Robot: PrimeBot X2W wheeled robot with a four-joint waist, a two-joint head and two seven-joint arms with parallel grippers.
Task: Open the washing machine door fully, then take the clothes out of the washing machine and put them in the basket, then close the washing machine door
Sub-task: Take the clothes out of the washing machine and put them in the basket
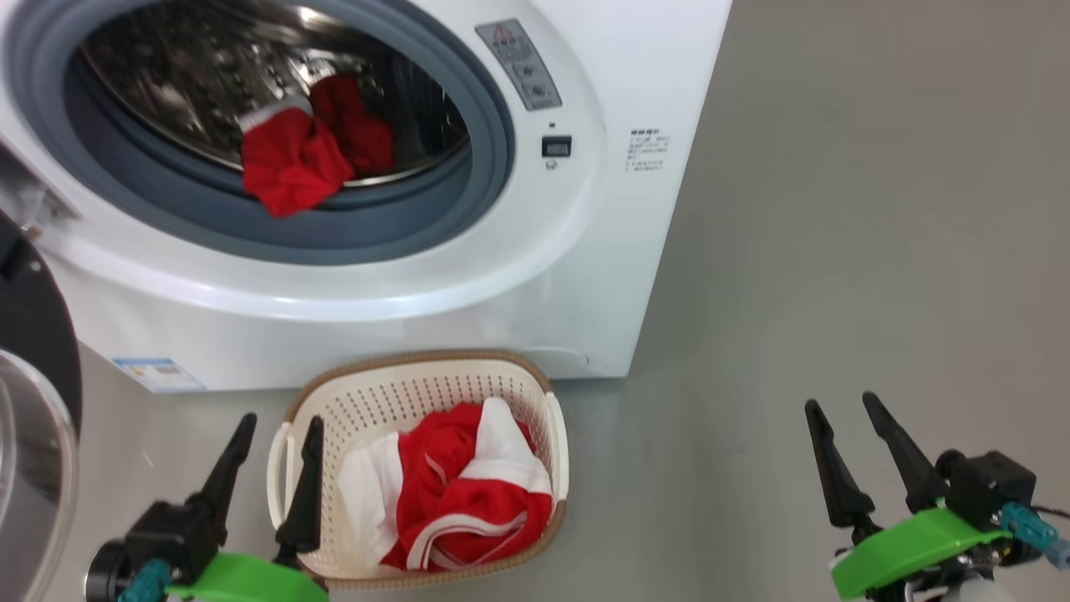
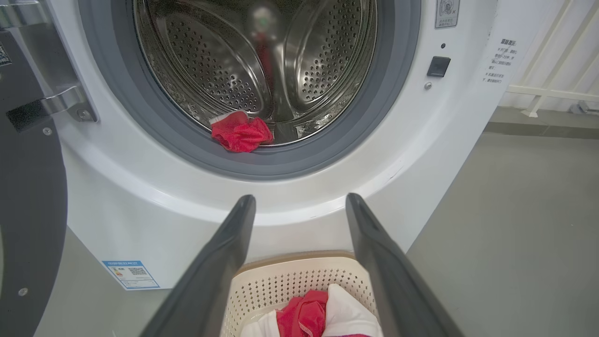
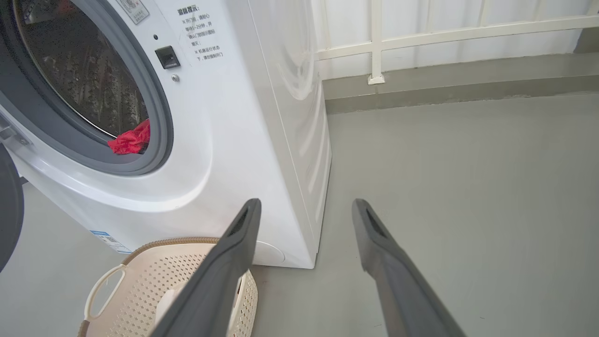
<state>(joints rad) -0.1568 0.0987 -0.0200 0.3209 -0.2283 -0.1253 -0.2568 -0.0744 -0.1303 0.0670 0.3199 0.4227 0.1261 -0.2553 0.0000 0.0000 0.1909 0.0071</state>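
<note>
One half of the washing machine door [image 1: 38, 351] shows at our far left, swung wide open, its black rim and glass bowl cut off by the picture's edge. Next comes our left gripper [image 1: 282, 418], low beside the basket [image 1: 418, 368], its two dark fingers spread apart and holding nothing; from the head camera its right finger overlaps the basket's left wall, though we cannot tell if it touches. The basket stands on the grey floor [image 1: 836, 251] just in front of the washing machine [image 1: 501, 276], and in it lie clothes [image 1: 468, 493], red with white panels and stripe trim, heaped toward its right side. Above, inside the round opening, a red piece [image 1: 297, 163] with a white edge hangs over the front lip of the steel drum [image 1: 192, 75] onto the grey rubber ring [image 1: 376, 234]. A small blue label [image 1: 159, 374] sits at the machine's lower left corner. Further right, well apart from the basket, our right gripper [image 1: 839, 401] hangs over bare floor, its fingers parted and empty.
</note>
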